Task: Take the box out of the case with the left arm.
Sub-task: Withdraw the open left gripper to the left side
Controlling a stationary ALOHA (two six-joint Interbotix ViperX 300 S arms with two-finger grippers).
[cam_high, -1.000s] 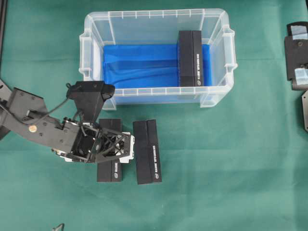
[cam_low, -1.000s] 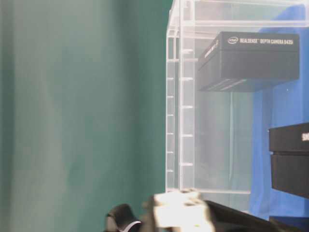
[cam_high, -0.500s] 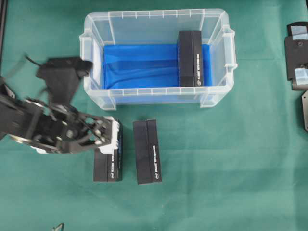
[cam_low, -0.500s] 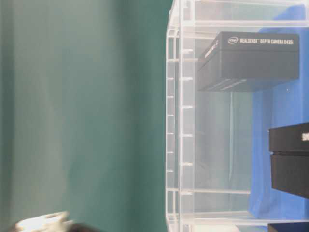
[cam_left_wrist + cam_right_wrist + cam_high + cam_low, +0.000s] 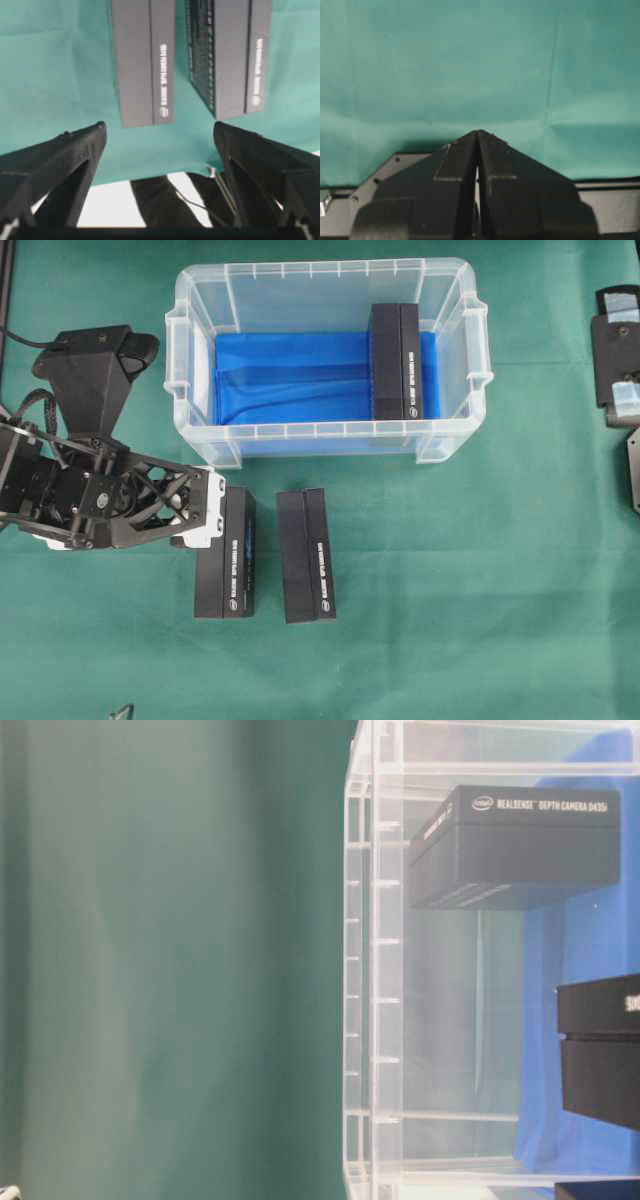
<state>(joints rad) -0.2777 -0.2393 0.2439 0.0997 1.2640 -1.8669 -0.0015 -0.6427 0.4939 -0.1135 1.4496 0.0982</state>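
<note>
Clear case (image 5: pixel 327 295) sits at the far middle of the green surface (image 5: pixel 480 590), blue lining on its bottom. One black box in case (image 5: pixel 396 360) lies flat at the right end of the case, near the right wall, long side running far edge to near edge; label faces up. It is not yet removed, so the task looks part done at best. Two more boxes lie outside on the surface, just in front of the case's near wall: left outside box (image 5: pixel 226 566) and middle outside box (image 5: pixel 306 555), parallel, a narrow gap between them, likely set down in a row to keep the unloading tidy. Left gripper (image 5: pixel 205 521) is over the surface's left side, near the left outside box's far left corner, holding nothing; the wrist view shows its fingers (image 5: pixel 65 150) spread wide with both outside boxes beyond them, nothing between. Wide spread suits the box width for another pick. To get the last box, the left arm must reach across to the case's right end and come down over the wall; the small gap to the wall could make finger entry tight. Right gripper (image 5: pixel 477 145) is parked over bare cloth, fingertips pressed together, holding nothing, out of the way.
</note>
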